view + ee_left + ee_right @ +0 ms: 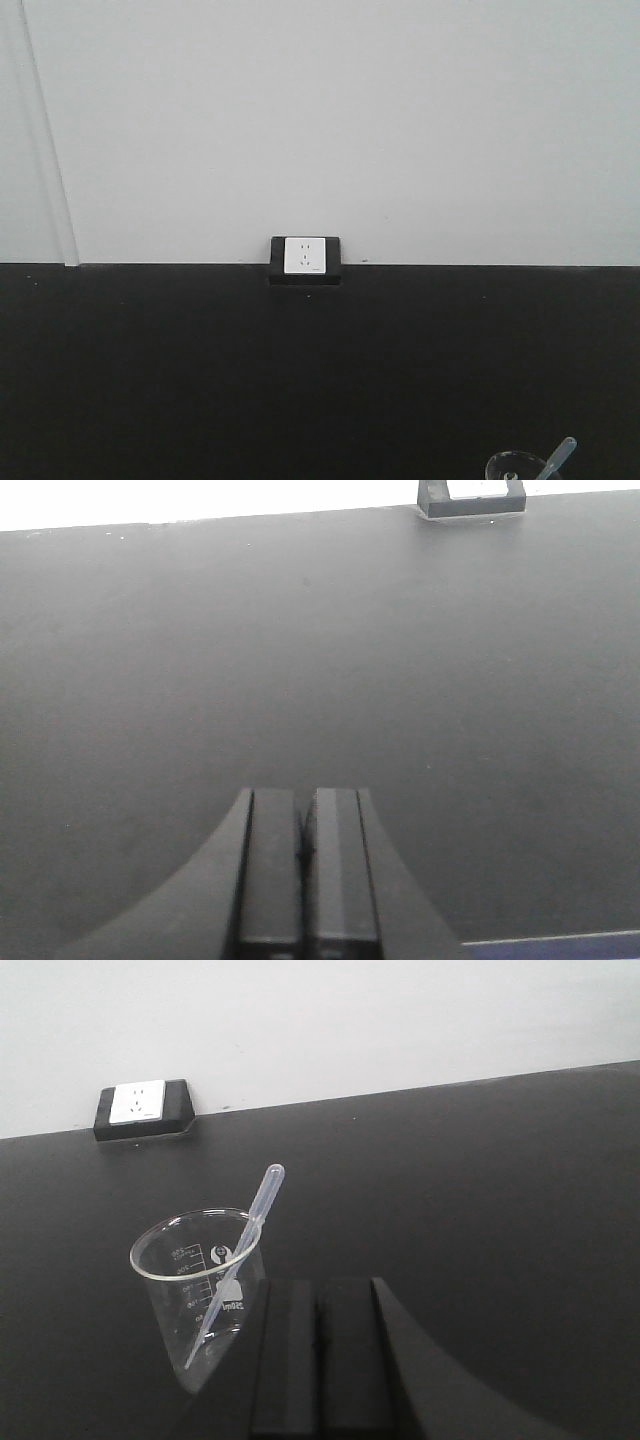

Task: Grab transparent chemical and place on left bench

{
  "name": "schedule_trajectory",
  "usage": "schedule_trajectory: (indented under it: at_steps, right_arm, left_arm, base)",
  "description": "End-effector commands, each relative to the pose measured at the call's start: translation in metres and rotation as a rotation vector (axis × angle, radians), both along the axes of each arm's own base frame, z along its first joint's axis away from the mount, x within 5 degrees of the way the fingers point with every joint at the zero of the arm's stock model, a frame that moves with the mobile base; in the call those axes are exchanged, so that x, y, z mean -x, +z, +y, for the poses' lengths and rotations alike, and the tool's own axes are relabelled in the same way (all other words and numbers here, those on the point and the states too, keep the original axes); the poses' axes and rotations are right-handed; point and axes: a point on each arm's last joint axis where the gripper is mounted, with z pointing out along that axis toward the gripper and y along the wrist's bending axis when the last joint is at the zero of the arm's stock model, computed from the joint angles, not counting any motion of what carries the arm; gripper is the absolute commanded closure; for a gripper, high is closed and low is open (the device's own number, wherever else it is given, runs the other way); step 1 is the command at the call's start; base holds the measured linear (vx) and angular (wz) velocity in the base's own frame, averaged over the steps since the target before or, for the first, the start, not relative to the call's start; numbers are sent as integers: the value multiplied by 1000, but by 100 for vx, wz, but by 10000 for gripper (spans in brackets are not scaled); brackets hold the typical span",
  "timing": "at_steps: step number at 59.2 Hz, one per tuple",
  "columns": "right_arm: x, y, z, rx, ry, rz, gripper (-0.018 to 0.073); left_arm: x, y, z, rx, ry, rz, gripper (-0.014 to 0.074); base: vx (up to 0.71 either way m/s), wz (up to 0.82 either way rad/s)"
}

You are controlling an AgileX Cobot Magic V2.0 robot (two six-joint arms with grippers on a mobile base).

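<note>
The right gripper (318, 1295) hangs low over a matte black worktop (480, 1190), its two dark jaws pressed flat together with no gap between them and nothing held. Just left of those jaws, level with their tips, the glass beaker (175, 1280) stands upright on the worktop. Its round rim is open and white measuring marks are printed on its side. The beaker's right wall sits right beside the outer edge of the left jaw; whether glass and jaw touch cannot be told. A clear plastic dropper (259, 1205) leans inside the beaker. Its thin foot is down at the bottom, away from the jaws, and its bulb end rises past the rim to finish just ahead of the jaw tips. Whether the beaker holds any liquid cannot be told. Well ahead of the jaws and off to their left, a white socket (137, 1101) in a black housing sits where the worktop meets a plain white wall (350, 1020).

The left gripper (303, 805) is closed too, its jaws meeting along a thin seam with nothing between them, low over the same black surface. The socket lies far ahead of these jaws and to their right. In the front view only the beaker's rim and the dropper's top show, at the bottom right.
</note>
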Motion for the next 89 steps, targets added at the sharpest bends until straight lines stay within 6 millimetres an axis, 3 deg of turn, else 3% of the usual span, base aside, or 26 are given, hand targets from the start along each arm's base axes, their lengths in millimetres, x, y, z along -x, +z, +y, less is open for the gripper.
schedule_trajectory:
  at_steps: [1,16,25,31,41,47,64,77,89]
  right_arm:
    - [0,7,0,5,3,-96,566]
    - [0,10,1,7,6,-129,566]
    - [3,42,1,8,14,-285,566]
    - [0,69,1,22,13,-294,566]
    - [-28,111,2,34,20,-263,566]
    - [-47,122,3,31,25,-248,566]
    - [-91,116,5,18,45,-219,530]
    - [-108,111,6,15,58,-241,331]
    - [-122,100,7,-9,60,-190,-19]
  left_arm:
    - [1,3,0,14,-1,-81,600]
    - [1,3,0,14,-1,-81,600]
    - [1,3,0,14,-1,-81,600]
    - [1,3,0,14,-1,-81,600]
    - [1,3,0,14,-1,-81,600]
    - [1,3,0,14,-1,-81,600]
    - [1,3,0,14,-1,-81,600]
    - [1,3,0,14,-1,-81,600]
    - [1,3,0,14,-1,-81,600]
  base:
    - [0,0]
    - [0,0]
    - [0,0]
    - [0,0]
    - [0,0]
    - [0,0]
    - [0,0]
    - [0,0]
    - [0,0]
